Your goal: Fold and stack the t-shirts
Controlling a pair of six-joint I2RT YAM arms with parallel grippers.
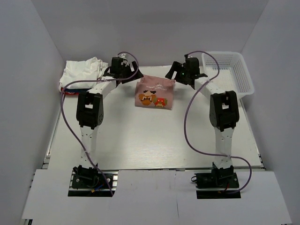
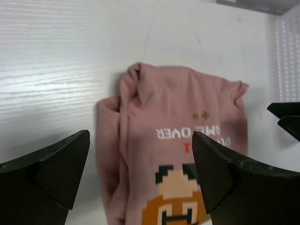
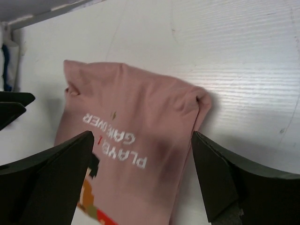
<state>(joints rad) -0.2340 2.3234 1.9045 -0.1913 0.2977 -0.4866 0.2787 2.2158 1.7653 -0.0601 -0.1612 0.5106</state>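
L tool [image 2: 140, 136] & R tool [image 3: 143, 136] both released, flanking folded pink t-shirt [image 1: 155, 92] at tabletop [image 1: 140, 140] 12 o'clock. Risk: pinching top layer only, so fold opens en route to white t-shirts [image 1: 84, 70] at 10 o'clock.

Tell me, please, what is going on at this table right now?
It is a shirt-folding job, partway through. The pink t-shirt lies folded, print up, on the table. The left gripper and the right gripper are open by its far corners, holding nothing. A pile of white shirts sits far left, a white basket far right.
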